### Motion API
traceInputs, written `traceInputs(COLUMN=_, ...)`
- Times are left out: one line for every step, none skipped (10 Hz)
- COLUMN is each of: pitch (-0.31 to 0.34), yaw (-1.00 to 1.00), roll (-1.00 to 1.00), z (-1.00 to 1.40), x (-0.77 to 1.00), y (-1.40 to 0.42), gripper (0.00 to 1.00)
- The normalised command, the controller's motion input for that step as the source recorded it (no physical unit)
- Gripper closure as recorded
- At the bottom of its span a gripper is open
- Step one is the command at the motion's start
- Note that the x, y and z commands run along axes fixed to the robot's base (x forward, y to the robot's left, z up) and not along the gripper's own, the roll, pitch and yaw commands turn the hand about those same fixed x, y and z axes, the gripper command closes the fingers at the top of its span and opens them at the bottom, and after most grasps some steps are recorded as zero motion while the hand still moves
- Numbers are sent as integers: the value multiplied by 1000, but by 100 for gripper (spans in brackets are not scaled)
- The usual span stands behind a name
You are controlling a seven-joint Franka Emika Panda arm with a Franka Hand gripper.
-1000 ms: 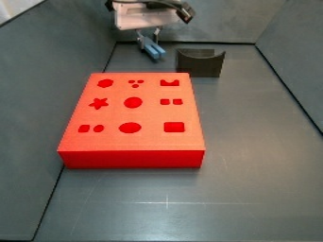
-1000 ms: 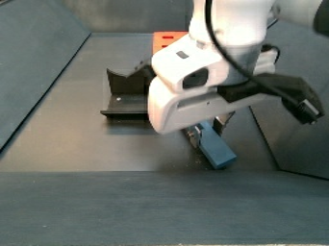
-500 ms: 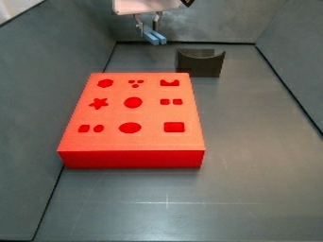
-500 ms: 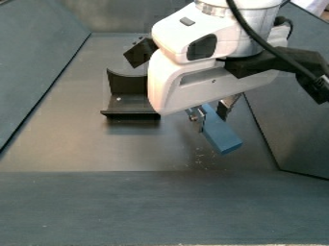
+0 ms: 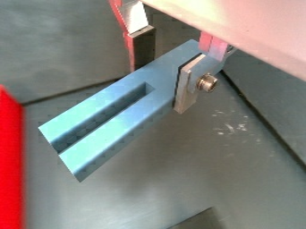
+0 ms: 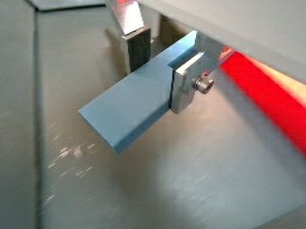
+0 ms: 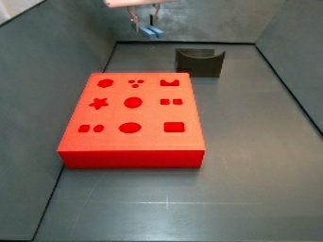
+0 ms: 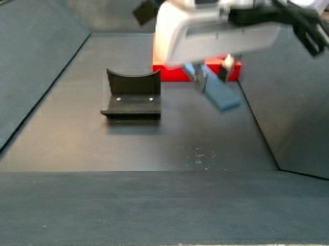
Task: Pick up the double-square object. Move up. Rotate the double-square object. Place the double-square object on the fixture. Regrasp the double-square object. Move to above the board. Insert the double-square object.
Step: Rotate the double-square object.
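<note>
Higher than a second ago, the tool (image 8: 203,69) has carried the peg (image 8: 218,90) well clear of the floor. Both wrist views show its silver fingers (image 5: 189,82) clamped narrow on the blue peg (image 6: 134,106), which slants down and away from them. Its body is cut off at the frame top. Below and aside stand the fixture (image 8: 130,94) and the board (image 7: 131,117).

Pretty plain setup: dark grey floor (image 7: 240,180) with faint seams and a few pale scuffs (image 8: 202,157), boxed in by sloped grey walls (image 7: 51,38). Soft, even lighting.
</note>
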Motion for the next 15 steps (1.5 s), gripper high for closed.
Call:
traceInputs(pitch=101, yaw=31, roll=136, z=193, x=-26, y=-236, gripper=100)
traceInputs(pitch=0, yaw=-1000, roll=0, z=0, x=0, y=0, gripper=100)
traceInputs(pitch=-1, yaw=-1000, roll=-1, z=-13, x=5, y=14, gripper=100)
traceInputs(pitch=-2, yaw=-1000, roll=-4, z=-10, x=4, y=31, gripper=100)
traceInputs(pitch=-2, yaw=-1000, roll=-5, z=-9, x=6, y=24, gripper=100)
traceInputs(pitch=-2, yaw=-1000, roll=-5, z=-8, x=8, y=18, gripper=100)
traceInputs(pitch=-2, yaw=-1000, roll=-5, z=-7, x=9, y=17, gripper=100)
traceInputs(pitch=-2, yaw=-1000, roll=-5, z=-6, x=10, y=16, gripper=100)
traceInputs(pitch=-2, yaw=-1000, roll=-5, z=-5, x=10, y=15, gripper=100)
traceInputs(pitch=-2, yaw=-1000, roll=-5, z=-5, x=10, y=14, gripper=100)
traceInputs(pitch=-2, yaw=-1000, roll=-5, z=-5, x=10, y=14, gripper=100)
traceInputs(pitch=-2, yaw=-1000, roll=-5, z=-5, x=10, y=14, gripper=100)
traceInputs(pitch=-2, yaw=-1000, roll=-5, z=-5, x=10, y=14, gripper=100)
traceInputs(pitch=-2, yaw=-1000, roll=-6, z=-5, x=11, y=14, gripper=100)
traceInputs(pitch=-2, yaw=-1000, roll=-6, z=-5, x=11, y=14, gripper=100)
